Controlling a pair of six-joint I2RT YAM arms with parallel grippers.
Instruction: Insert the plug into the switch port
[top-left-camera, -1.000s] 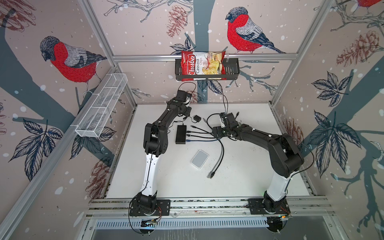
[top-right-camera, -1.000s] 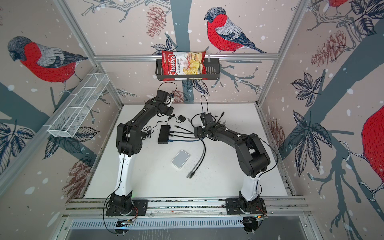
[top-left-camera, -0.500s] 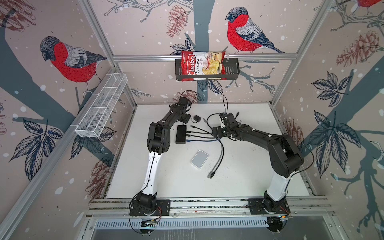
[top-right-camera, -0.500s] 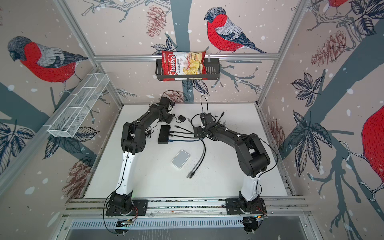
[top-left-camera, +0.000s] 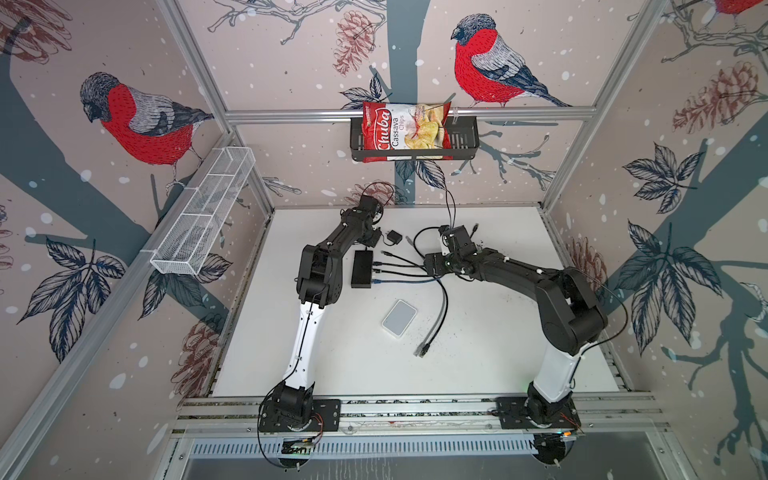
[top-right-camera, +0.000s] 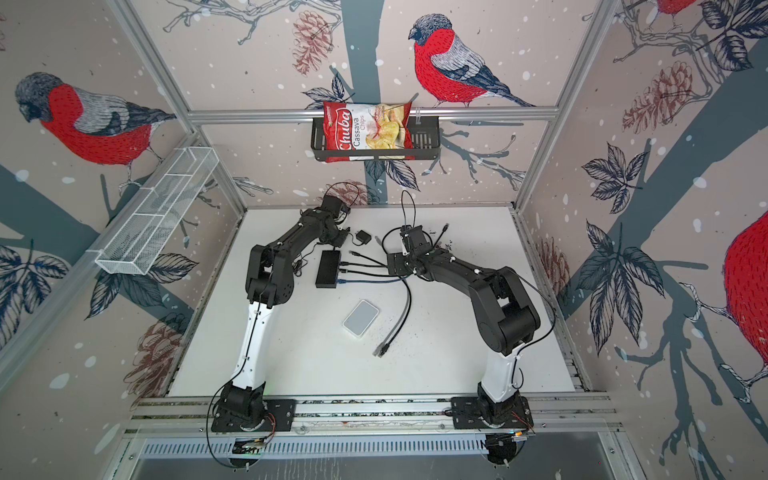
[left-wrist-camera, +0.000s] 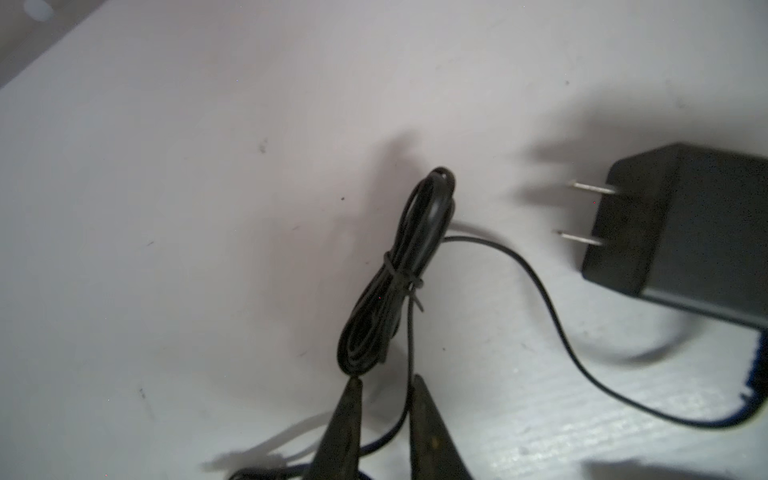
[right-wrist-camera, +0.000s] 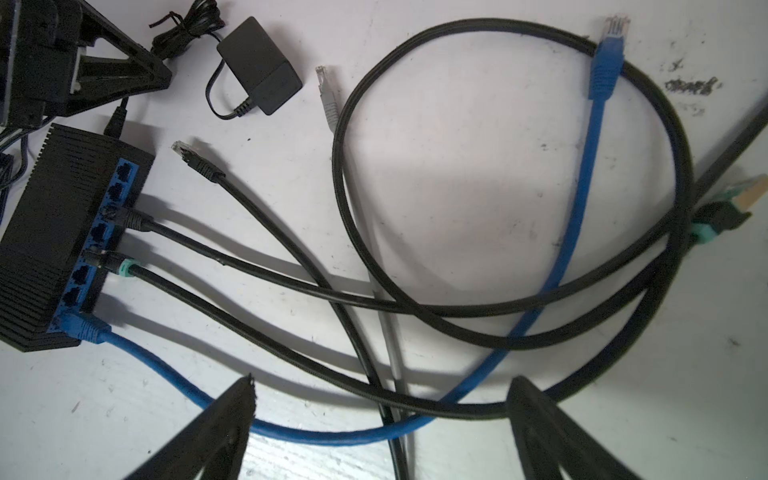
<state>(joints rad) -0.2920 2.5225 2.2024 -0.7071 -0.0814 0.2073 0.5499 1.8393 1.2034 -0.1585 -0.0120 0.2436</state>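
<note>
The white table (top-left-camera: 478, 365) carries both arms. On the back wall a black basket (top-left-camera: 465, 139) holds a red bag (top-left-camera: 405, 131) that reads "Chuba Cassava Chips".

The right gripper (right-wrist-camera: 384, 380) hangs over a tangle of cables, its jaws spread wide and holding nothing. The left gripper (left-wrist-camera: 385, 378) is low at the far side of the table. Its jaws stand close together with a slim gap. The thin cord (left-wrist-camera: 411, 345) of the adapter (left-wrist-camera: 685, 232) runs through that gap, which is wider than the cord.

The black switch (right-wrist-camera: 62, 232) lies flat. In both top views its long axis runs near to far and its blue port row faces the right arm. Two black cables and a blue cable (right-wrist-camera: 85, 327) sit in ports. A white box (top-left-camera: 400, 318) lies nearer the front, apart from the switch. The adapter lies on its side with two bare prongs, beside a tied coil (left-wrist-camera: 395, 270) of its cord.

The plug (right-wrist-camera: 185, 149) is black with a clear tip. It lies flat on the table just beside the far end of the port row, not touching the switch. Its long axis runs across the table, with the tip toward the left arm's side. Its cable trails back and passes between the right gripper's spread fingers. The plug is well ahead of those fingertips. It is near the left gripper but outside its jaws.
</note>
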